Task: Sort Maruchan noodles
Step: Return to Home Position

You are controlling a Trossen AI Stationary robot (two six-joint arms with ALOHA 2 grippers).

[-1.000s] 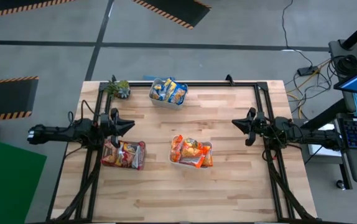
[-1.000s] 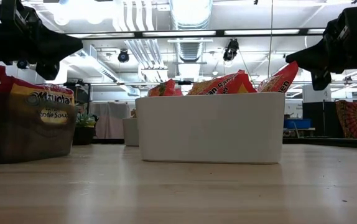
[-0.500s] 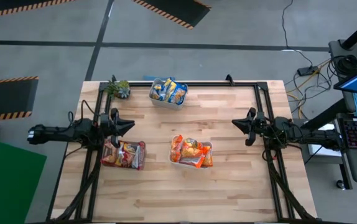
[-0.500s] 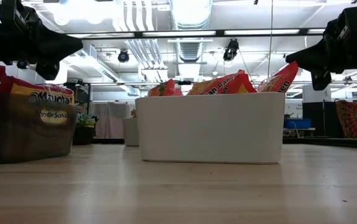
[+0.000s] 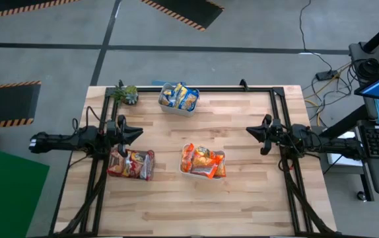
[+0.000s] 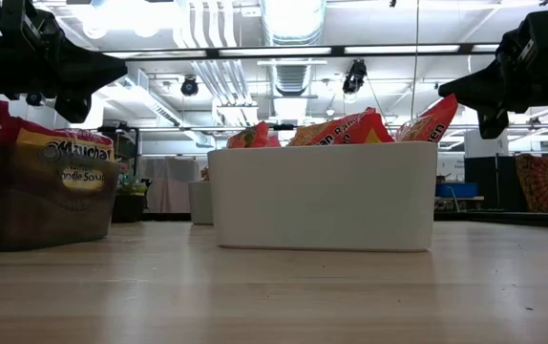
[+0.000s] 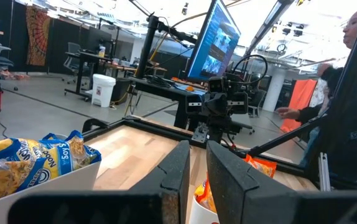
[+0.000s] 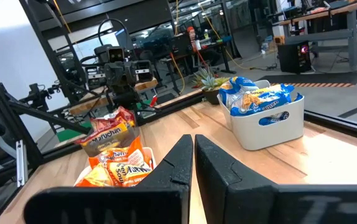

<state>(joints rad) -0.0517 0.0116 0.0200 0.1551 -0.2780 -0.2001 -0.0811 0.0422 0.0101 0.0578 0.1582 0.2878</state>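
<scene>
Tabletop (image 6: 274, 296); noodles (image 6: 350, 127) half-hidden in bins (image 6: 322, 196)

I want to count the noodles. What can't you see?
- Low view: the white bin hides the orange packs' lower halves.
- Low view: the left edge cuts off the dark bin.
- High view: the blue packs are too small to count.
- Left gripper and right gripper wait at the table's sides.

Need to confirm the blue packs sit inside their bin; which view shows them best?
Right wrist view: the blue packs' upper parts show, inside their bin. High view shows them small; left wrist crops them; low view hides them.
</scene>
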